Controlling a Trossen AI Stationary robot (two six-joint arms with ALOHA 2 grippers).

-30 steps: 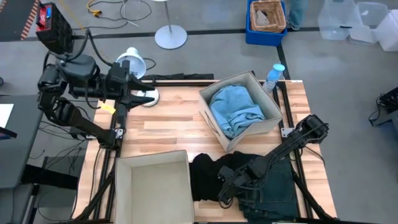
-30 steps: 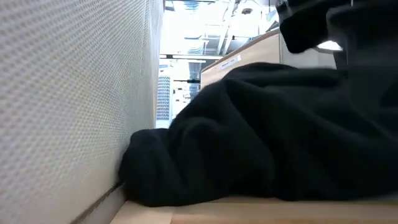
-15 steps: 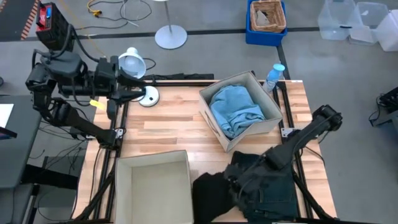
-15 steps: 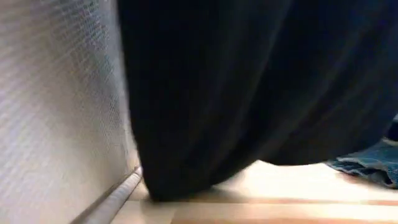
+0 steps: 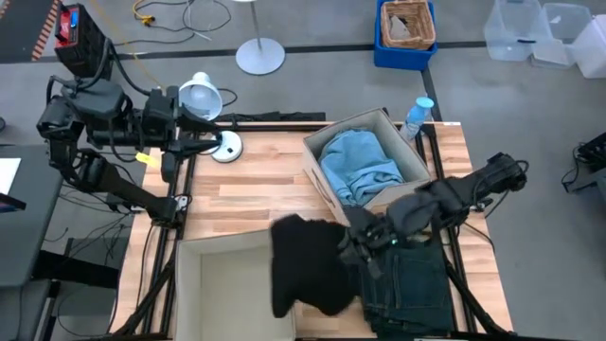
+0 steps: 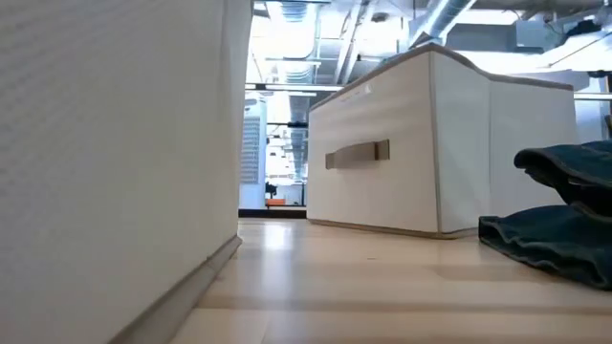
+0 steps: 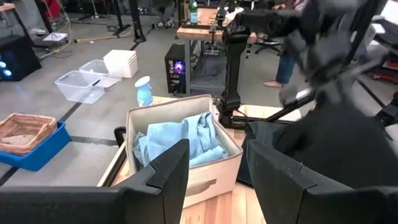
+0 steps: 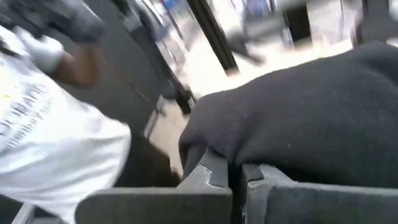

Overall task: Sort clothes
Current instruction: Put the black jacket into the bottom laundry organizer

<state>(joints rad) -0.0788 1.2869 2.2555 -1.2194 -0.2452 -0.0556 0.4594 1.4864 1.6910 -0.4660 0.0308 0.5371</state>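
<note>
My right gripper is shut on the black garment, which hangs in the air over the right wall of the near-left cardboard box. The garment fills the middle and right of the right wrist view. The dark blue-green jeans lie on the table's near right part and also show in the low view. Light blue cloth lies in the far-right box. My left gripper is open and empty beyond the table's far left corner. My right gripper pinches a bunched fold of the black garment between its two fingers. How many layers it has, I cannot tell. The garment is lifted clear of the table and hangs to the left of the gripper.
The near-left box's wall fills the left of the low view. The far-right box stands beyond bare table. A water bottle stands at the far right corner. A person in a white shirt shows beyond the table.
My right gripper has risen and gone toward the table's far and left side with the black garment. The garment lay on the table's near middle; it is now lifted clear and hangs over the near-left box's right wall. My left arm has drawn back toward the left edge.
</note>
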